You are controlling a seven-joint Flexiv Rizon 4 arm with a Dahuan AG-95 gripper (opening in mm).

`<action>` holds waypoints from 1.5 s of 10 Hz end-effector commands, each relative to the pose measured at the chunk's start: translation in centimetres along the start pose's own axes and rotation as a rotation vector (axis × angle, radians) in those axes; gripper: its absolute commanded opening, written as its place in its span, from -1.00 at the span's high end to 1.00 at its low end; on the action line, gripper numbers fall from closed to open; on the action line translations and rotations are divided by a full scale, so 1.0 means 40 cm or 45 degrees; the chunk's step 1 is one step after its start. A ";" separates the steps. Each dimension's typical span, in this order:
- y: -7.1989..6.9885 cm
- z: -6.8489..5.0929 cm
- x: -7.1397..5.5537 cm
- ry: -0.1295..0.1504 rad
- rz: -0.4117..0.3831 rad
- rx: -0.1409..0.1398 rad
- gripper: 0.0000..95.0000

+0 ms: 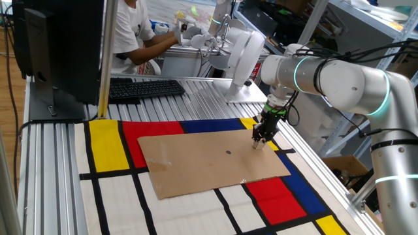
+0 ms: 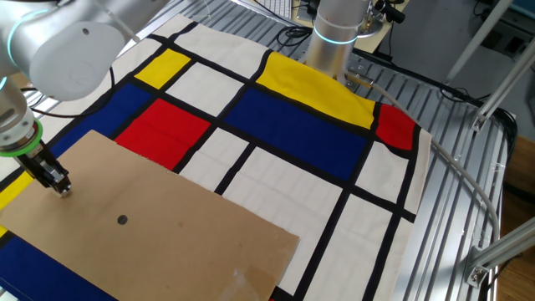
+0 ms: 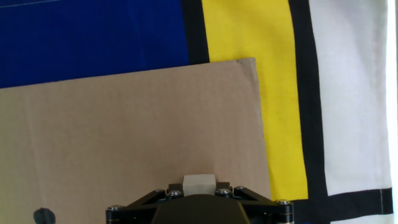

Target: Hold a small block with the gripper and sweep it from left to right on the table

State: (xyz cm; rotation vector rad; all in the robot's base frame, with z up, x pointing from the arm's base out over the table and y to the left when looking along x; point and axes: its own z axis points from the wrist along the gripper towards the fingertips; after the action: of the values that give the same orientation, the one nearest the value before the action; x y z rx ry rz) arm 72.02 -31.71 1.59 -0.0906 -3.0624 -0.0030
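1. The claw (image 1: 260, 144) points straight down, its tips clamped on the small block (image 3: 199, 184).
2. Beneath it lies a cardboard sheet (image 1: 202, 163) on the table (image 1: 196, 98).
3. A dark dot (image 1: 228, 153) sits nearby.

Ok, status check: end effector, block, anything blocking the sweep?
Black end effector down on brown cardboard sheet, shut on tiny beige wooden block. Only a small dark dot on the cardboard; no obstacle seen.
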 end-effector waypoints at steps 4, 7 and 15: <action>0.001 -0.003 0.001 -0.004 -0.021 -0.020 1.00; 0.000 -0.008 0.002 -0.006 -0.023 -0.023 1.00; -0.002 -0.016 0.003 -0.031 -0.029 -0.013 1.00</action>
State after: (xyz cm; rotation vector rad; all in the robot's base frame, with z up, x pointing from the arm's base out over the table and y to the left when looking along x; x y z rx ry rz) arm 72.00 -31.84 2.31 -0.0550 -3.0894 -0.0214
